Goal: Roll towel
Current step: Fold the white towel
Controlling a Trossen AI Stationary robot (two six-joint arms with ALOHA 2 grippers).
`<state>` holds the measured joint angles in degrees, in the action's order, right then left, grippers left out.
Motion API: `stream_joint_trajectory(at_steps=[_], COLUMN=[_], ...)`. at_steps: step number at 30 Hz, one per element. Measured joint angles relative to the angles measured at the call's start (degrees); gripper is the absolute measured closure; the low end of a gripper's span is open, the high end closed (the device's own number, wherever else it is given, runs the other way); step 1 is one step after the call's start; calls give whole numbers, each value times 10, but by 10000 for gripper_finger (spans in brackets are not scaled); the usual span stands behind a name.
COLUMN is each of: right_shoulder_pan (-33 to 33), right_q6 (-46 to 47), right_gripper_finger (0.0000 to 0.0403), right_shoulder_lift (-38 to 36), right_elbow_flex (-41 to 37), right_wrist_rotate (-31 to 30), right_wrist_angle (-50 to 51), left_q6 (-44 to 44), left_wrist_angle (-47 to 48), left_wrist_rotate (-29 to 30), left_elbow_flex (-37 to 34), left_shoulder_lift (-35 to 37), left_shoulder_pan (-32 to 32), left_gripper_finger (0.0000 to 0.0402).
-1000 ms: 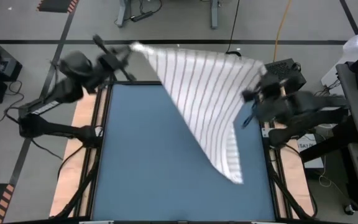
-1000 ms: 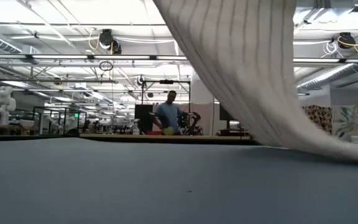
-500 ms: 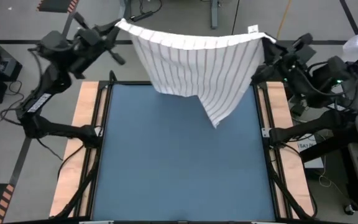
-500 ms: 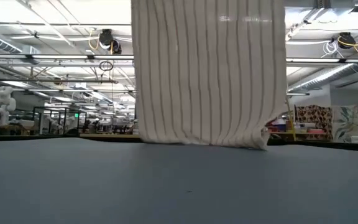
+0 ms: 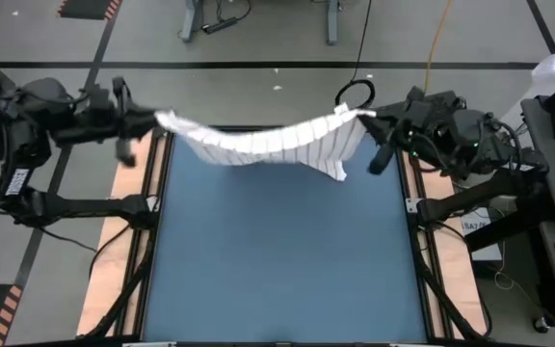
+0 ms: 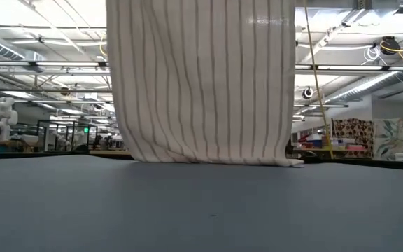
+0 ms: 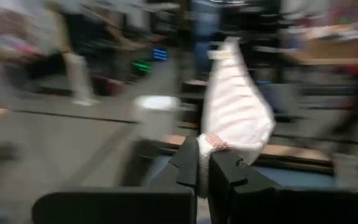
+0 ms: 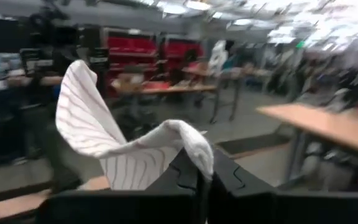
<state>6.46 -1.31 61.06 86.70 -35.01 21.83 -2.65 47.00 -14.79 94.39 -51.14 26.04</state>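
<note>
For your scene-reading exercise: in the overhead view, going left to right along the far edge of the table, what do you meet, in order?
Left tool shut on one towel corner → striped towel hanging between the arms → right tool shut on the other corner.

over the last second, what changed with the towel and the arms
The thin white striped cloth towel went from slanting across the blue tabletop, with one corner trailing far down it, to hanging spread between both arms at the far edge, its lower hem now reaching the surface. The left gripper swung outward and the right gripper moved in, levelling the top edge. Both jaws stayed shut on the upper corners.
</note>
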Motion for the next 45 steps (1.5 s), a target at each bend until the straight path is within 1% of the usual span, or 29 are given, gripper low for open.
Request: stream_joint_trajectory(at_steps=[3, 6, 8, 10, 11, 13, 15, 17, 19, 21, 23, 26, 29, 31, 35, 37, 39, 41, 42, 45], right_shoulder_pan=[26, 54, 78, 108, 121, 137, 139, 129, 107, 77, 44, 0, -47, -84, -165, -205, -244, -278, -290, -296], right_q6=[50, 104, 130, 141, 142, 142, 134, 93, 39, -6, -29, -47, -98, -154, -254, -285, -306, -308, -296, -261], right_gripper_finger=[403, 403, 403, 403, 403, 403, 403, 403, 403, 403, 403, 403, 403, 403, 403, 403, 403, 403, 403, 403], right_shoulder_lift=[-1, 1, 10, 24, 31, 44, 52, 59, 68, 73, 74, 73, 74, 74, 83, 91, 94, 95, 97, 97], right_elbow_flex=[0, 0, 0, 0, 0, 0, 0, 0, 0, 0, 0, 0, 0, 0, 0, -1, 0, 8, 17, 64], right_wrist_rotate=[53, 133, 172, 186, 181, 141, 79, 10, -54, -88, -89, -64, -49, -46, 3, 47, 89, 125, 145, 216], right_wrist_angle=[0, -4, -3, -1, 2, 14, 29, 41, 38, 23, 5, -30, -65, -95, -176, -218, -256, -278, -287, -289], left_q6=[58, 103, 117, 118, 122, 127, 127, 117, 96, 75, 61, 49, 31, 13, -56, -91, -131, -166, -175, -169], left_wrist_angle=[18, 34, 43, 50, 48, 48, 49, 49, 40, 37, 31, -8, -80, -126, -225, -275, -338, -411, -437, -492], left_wrist_rotate=[-67, -123, -140, -141, -137, -111, -75, -41, -18, -12, -11, -10, -5, 23, 124, 177, 209, 212, 204, 147], left_elbow_flex=[0, 0, 0, -2, -7, -16, -24, -33, -46, -66, -88, -121, -145, -148, -148, -148, -148, -148, -143, -108], left_shoulder_lift=[17, 33, 42, 52, 57, 62, 65, 65, 62, 53, 44, 28, 1, -20, -55, -67, -77, -82, -83, -83], left_shoulder_pan=[-16, -33, -42, -47, -48, -48, -48, -48, -48, -48, -48, -48, -48, -48, -41, -28, -6, 21, 34, 60], left_gripper_finger=[390, 390, 390, 390, 390, 390, 390, 390, 390, 390, 390, 390, 390, 390, 390, 390, 390, 390, 390, 390])
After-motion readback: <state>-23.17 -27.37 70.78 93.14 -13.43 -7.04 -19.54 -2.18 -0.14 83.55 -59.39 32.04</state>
